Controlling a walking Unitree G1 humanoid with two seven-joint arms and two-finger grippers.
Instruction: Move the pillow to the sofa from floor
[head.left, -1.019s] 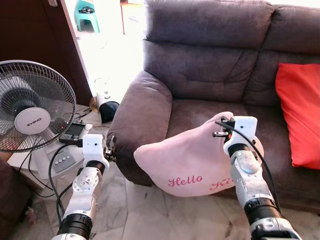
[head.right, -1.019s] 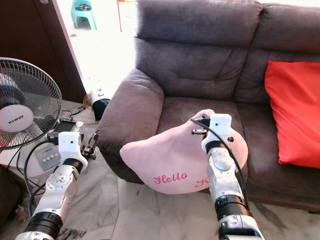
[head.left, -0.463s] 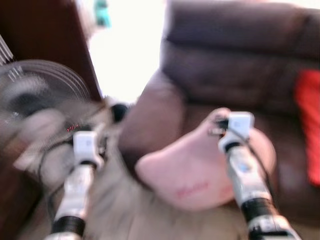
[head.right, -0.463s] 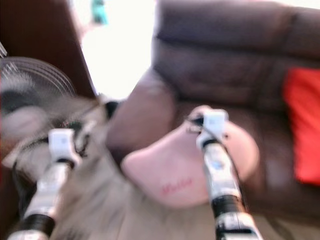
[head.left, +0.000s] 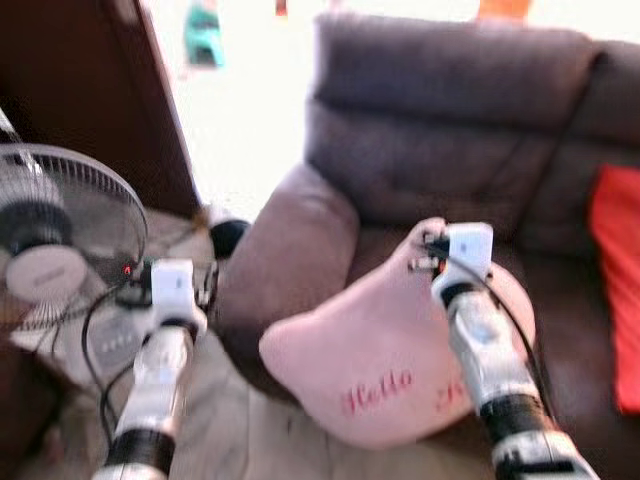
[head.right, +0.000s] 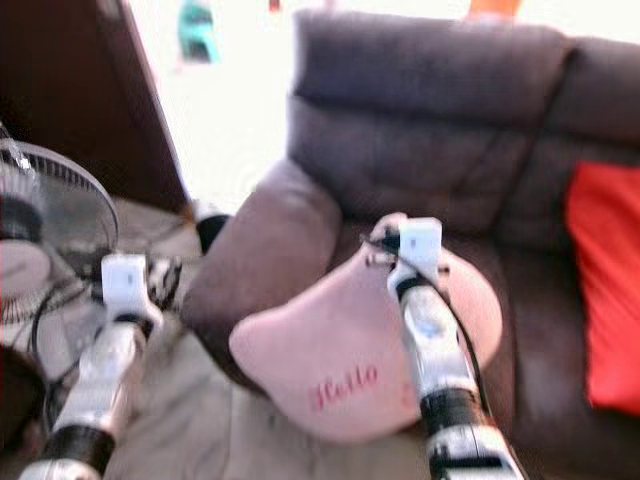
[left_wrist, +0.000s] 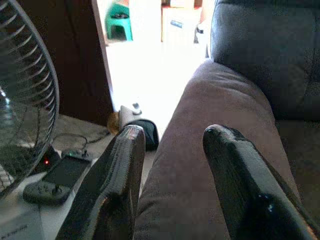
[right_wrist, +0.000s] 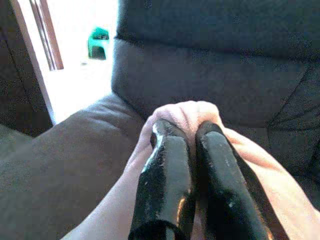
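While the whole picture has slid sideways and gone soft since a second ago, that is the head camera turning and stepping closer, not the things shifting: the sofa (head.left: 430, 170) now sits more squarely ahead and the fan (head.left: 60, 235) is pushed toward the left edge. The pink pillow (head.left: 385, 350) keeps its place against the right gripper (right_wrist: 190, 150), whose jaws are pinched together on a bunched top corner of the fabric, so the grip has held through the move. The pillow hangs off the floor in front of the seat, its upper part over the front of the seat cushion beside the sofa arm (head.left: 290, 240), its lower part with the "Hello" lettering below the seat edge. By my reading the carry is well along and what is left is to bring the pillow fully over the seat and let go.

The left gripper (left_wrist: 170, 165) hovers near the outer side of the sofa arm, jaws apart and holding nothing.

Motion blur smears both head views, so I cannot tell whether the pillow touches the seat front. The second word on the pillow is covered by the right arm, the red cushion (head.left: 618, 290) is cut off at the right edge, and the fan is cropped at the left
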